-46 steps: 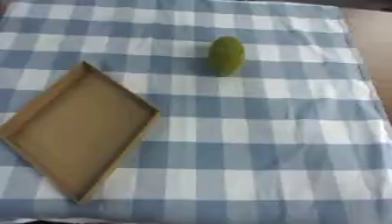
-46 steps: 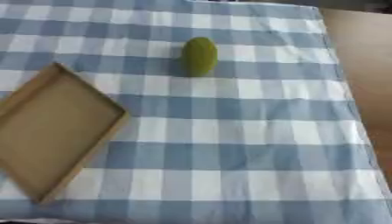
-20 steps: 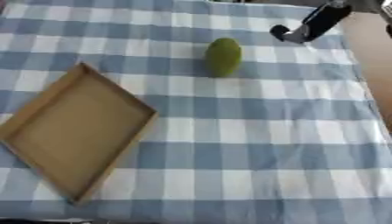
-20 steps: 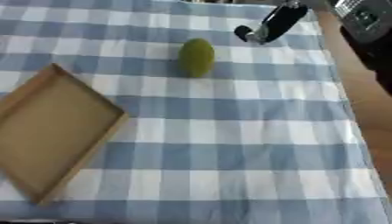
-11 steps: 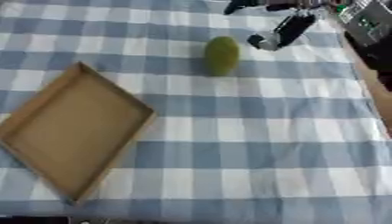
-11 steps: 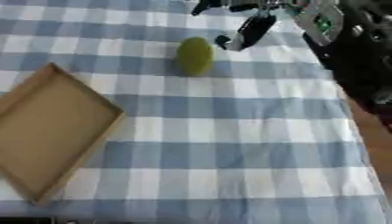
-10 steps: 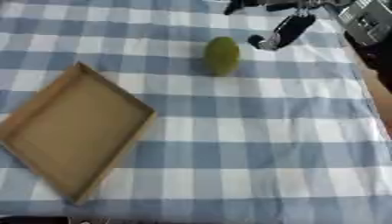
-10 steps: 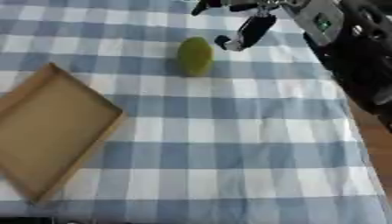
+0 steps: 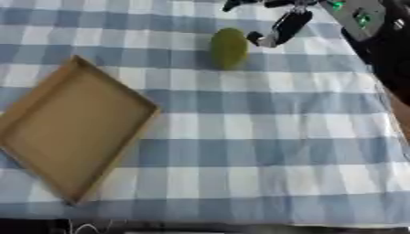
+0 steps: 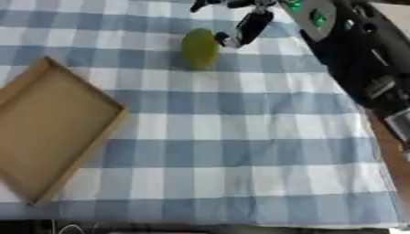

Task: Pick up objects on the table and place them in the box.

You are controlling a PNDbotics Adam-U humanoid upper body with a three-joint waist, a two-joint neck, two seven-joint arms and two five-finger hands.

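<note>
The robot is at the reach-in step: nothing has been picked up yet. A green, oval fruit-like object (image 9: 229,47) lies on the blue-and-white checked cloth (image 9: 264,137), well apart from the shallow cardboard box (image 9: 70,132), which sits off to the object's near left and holds nothing that I can see.

The right hand (image 9: 280,25) comes in from the far right corner and hangs just beside the green object, on its far right side. Its fingers are spread rather than curled: one dark digit (image 10: 250,26) angles down toward the object's right flank, while others stretch out beyond the object's top end. I cannot tell whether any fingertip is touching the object; it looks like a narrow gap or the lightest contact. The hand holds nothing.

The left hand shows in neither view.

As I judge it, the next move calls for the right hand to settle lower over the green object, bring thumb and fingers to opposite sides of it and close round it. The object looks rounded and smooth, so it could roll away toward the box side if nudged before the fingers wrap it. After that comes a lift and a carry across the cloth to the box.
</note>
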